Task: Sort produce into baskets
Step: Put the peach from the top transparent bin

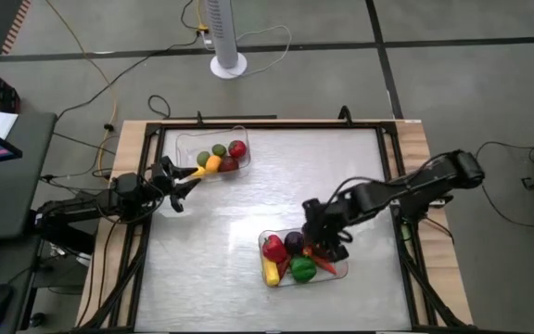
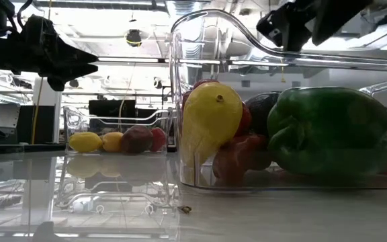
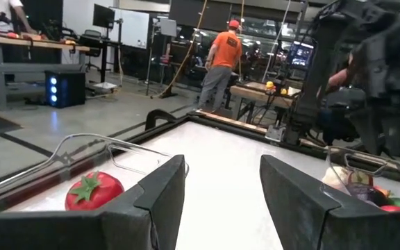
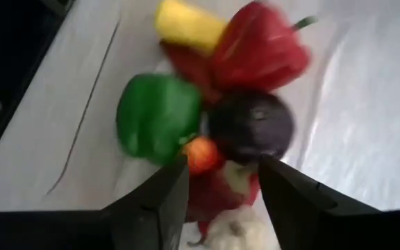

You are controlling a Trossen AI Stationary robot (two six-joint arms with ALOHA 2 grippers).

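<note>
Two clear baskets stand on the table. The far-left basket [image 1: 185,141] holds a red tomato [image 3: 92,191], green round pieces [image 1: 218,150] and a yellow-orange long piece [image 1: 209,167]. The near basket [image 1: 341,274] holds a red pepper [image 4: 259,47], a green pepper [image 4: 157,117], a dark purple round piece [image 4: 250,125], a yellow piece [image 4: 186,24] and a small red-orange piece [image 4: 201,154]. My left gripper [image 1: 182,186] is open and empty beside the far-left basket's near-left corner. My right gripper [image 1: 327,239] is open above the near basket, fingers pointing down over the produce.
A white pedestal base [image 1: 228,63] stands on the floor beyond the far edge. A black frame [image 1: 392,167] borders the table. The table's middle [image 1: 248,213] lies bare between the baskets. A person in an orange shirt [image 3: 224,59] stands in the room behind.
</note>
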